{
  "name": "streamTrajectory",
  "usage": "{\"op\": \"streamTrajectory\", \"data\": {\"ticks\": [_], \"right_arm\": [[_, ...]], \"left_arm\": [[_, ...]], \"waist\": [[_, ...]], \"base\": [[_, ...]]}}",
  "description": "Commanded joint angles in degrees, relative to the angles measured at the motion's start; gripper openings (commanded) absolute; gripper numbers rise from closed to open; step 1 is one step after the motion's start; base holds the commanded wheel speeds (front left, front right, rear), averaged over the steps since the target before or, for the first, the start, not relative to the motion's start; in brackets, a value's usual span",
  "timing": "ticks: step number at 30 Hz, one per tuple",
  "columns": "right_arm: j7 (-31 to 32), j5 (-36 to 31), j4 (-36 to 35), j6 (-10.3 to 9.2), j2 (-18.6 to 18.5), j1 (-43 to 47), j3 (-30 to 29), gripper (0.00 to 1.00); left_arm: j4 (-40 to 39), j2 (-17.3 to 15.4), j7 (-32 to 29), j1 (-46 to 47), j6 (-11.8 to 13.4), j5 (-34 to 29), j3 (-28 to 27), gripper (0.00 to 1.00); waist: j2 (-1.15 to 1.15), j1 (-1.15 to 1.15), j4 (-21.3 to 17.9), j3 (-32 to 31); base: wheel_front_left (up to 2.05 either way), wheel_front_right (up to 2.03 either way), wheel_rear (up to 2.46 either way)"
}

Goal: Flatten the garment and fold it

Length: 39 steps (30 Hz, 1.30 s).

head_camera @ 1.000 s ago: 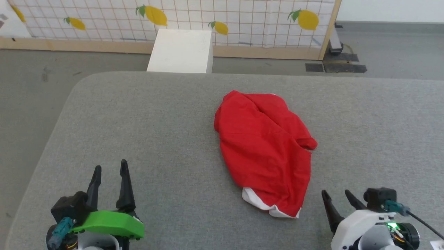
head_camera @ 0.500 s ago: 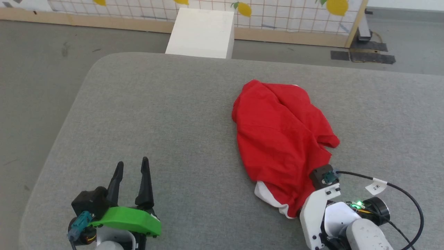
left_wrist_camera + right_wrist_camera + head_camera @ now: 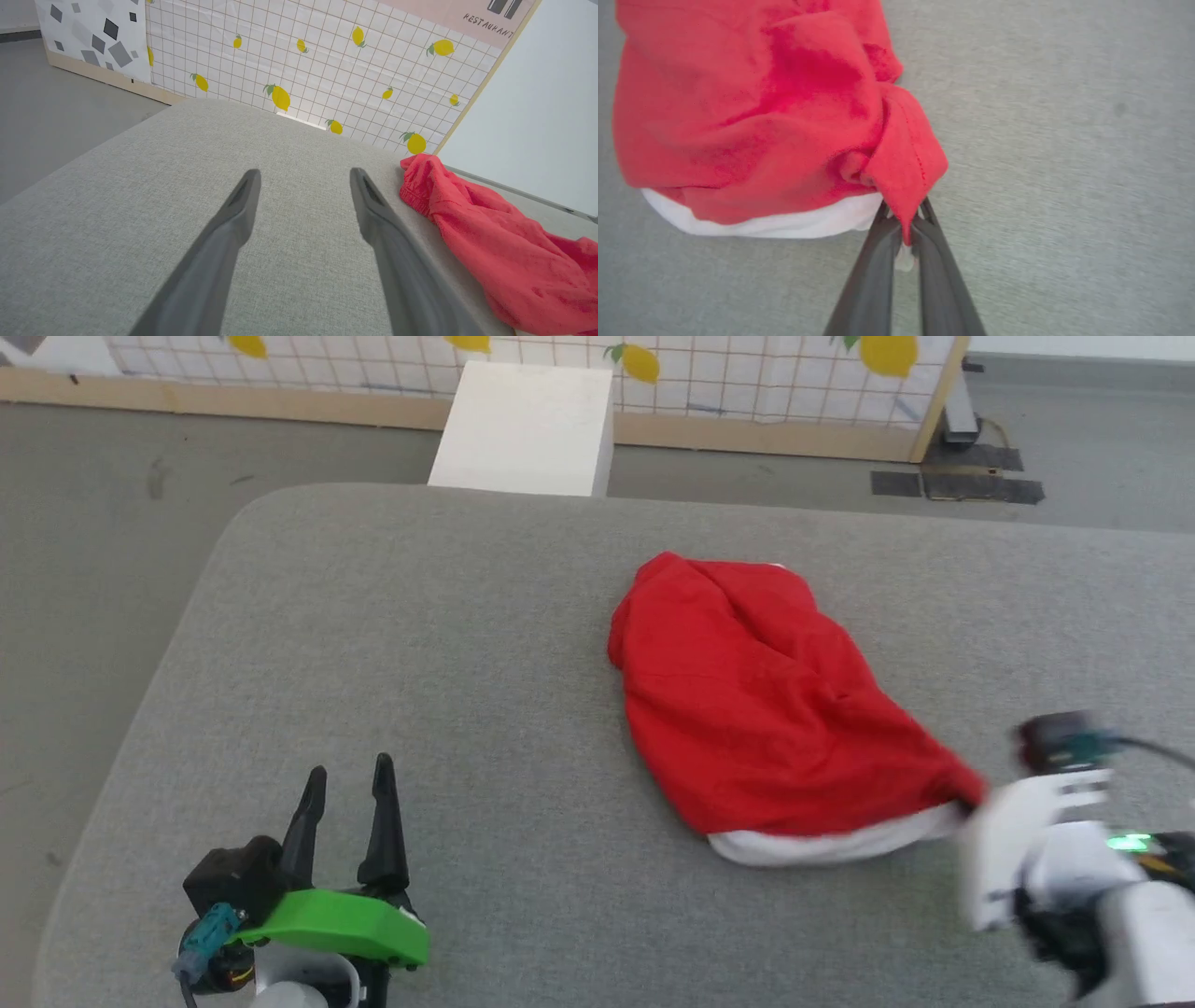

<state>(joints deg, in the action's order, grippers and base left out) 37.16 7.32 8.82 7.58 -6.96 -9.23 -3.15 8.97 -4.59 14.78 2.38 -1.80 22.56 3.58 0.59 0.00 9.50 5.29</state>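
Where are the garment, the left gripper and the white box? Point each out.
garment (image 3: 766, 709), head view, middle of red fabric.
left gripper (image 3: 349, 765), head view, between its fingertips.
white box (image 3: 523, 429), head view, its pale face.

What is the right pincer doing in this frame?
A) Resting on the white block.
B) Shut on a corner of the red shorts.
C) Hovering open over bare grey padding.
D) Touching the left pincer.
B: the right wrist view shows the right pincer closed with a corner of the red shorts pinched between its fingers, next to the white hem.
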Motion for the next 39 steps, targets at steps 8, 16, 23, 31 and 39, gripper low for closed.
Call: {"op": "streamTrajectory", "data": {"ticks": [8, 16, 23, 31, 39], "right_arm": [[0.2, -5.7, 0.9, -0.09, -1.9, 1.7, -22.3, 0.00], [-8.9, -5.9, 3.2, -0.09, 2.6, 0.7, -28.1, 1.00], [-21.9, -1.8, -2.1, -0.09, 3.6, 0.0, -24.4, 1.00], [-25.8, 0.6, -2.3, -0.09, 4.0, 2.8, -21.6, 1.00], [-27.6, 1.9, 0.9, -0.09, 4.1, 2.6, -20.6, 1.00]], "left_arm": [[1.2, 1.0, 0.2, 0.8, -1.3, -0.4, 0.9, 1.00], [3.6, 1.3, 0.2, 1.7, -1.8, 0.6, 1.8, 1.00], [3.9, 1.5, -1.8, 4.7, -2.9, 2.0, 4.9, 1.00], [6.2, 1.7, -14.8, 16.0, -4.7, 6.7, 18.2, 1.00], [13.8, 1.7, -36.5, 24.9, 0.9, 16.0, 33.0, 1.00]], "waist": [[-0.59, 0.00, -1.6, -0.3], [-0.59, 0.00, -2.6, 0.0], [-0.59, 0.00, -4.4, -0.4], [-0.59, 0.00, -7.9, 0.7], [-0.59, 0.00, -13.0, 3.2]], "base": [[0.00, 0.00, 0.00], [0.00, 0.00, 0.00], [0.00, 0.00, 0.00], [0.00, 0.00, 0.00], [0.00, 0.00, 0.00]]}}
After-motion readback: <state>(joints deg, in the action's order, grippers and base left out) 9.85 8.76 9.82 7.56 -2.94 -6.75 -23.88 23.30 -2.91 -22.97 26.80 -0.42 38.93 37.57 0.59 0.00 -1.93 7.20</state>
